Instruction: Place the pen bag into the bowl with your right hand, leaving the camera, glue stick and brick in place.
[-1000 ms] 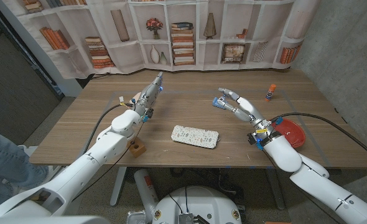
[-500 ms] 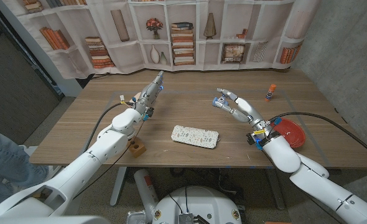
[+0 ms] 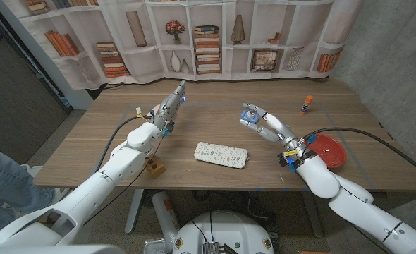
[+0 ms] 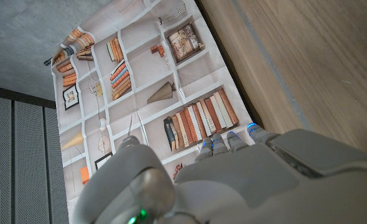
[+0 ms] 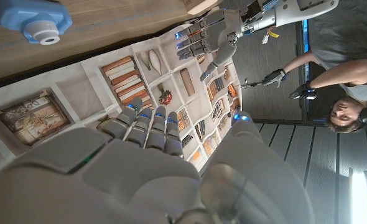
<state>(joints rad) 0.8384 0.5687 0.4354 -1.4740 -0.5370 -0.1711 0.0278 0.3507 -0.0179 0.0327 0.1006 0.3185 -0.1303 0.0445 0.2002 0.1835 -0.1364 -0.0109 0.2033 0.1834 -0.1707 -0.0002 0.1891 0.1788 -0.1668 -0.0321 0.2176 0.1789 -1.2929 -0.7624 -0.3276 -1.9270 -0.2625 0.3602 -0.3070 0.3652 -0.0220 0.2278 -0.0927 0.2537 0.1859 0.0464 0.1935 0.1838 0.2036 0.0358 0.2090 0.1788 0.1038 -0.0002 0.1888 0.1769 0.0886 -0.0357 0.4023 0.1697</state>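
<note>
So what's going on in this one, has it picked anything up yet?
Not yet. The pen bag lies untouched near the table's front edge, between the two arms. The right hand is raised above the table with fingers apart, holding nothing, just by the small blue camera. The red bowl sits beside the right forearm. The left hand also holds nothing. The glue stick stands towards the far right, and the brick sits by the left arm.

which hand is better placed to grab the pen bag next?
Right. The right hand hangs open just past the pale speckled flat pen bag, and the red bowl sits beside that arm. The left hand is farther from the bowl, across the bag.
</note>
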